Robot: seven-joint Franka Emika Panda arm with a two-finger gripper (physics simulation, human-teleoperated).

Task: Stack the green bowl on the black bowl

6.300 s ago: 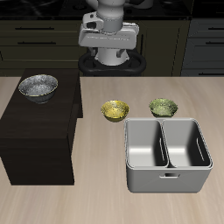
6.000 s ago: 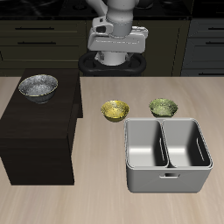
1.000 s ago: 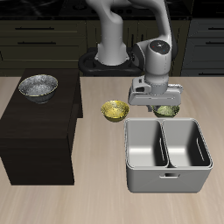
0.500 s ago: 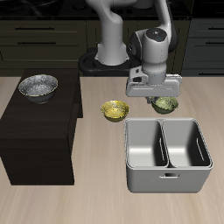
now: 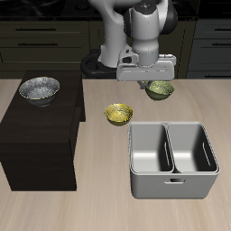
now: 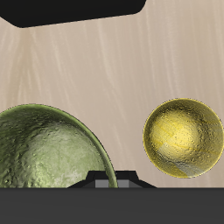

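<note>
Green bowl (image 5: 160, 88) was held by its rim in the closed gripper (image 5: 152, 84), lifted clear of the desk (image 5: 99, 194). Black bowl (image 5: 40, 89) sat well apart on the dark cabinet (image 5: 41, 144). Carry judged best kept level, high over the yellow bowl (image 5: 117, 114), centred before release.

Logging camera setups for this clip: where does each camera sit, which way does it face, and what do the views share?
Exterior view: in front of and above the table, facing the robot's base; shows the arm, the gripper holding the green bowl, the black bowl on a dark cabinet.
Wrist view: on the gripper, looking down at the table; shows a dark gripper part, the green bowl and the yellow-gold bowl.
Shared: the green bowl and the yellow-gold bowl.
</note>
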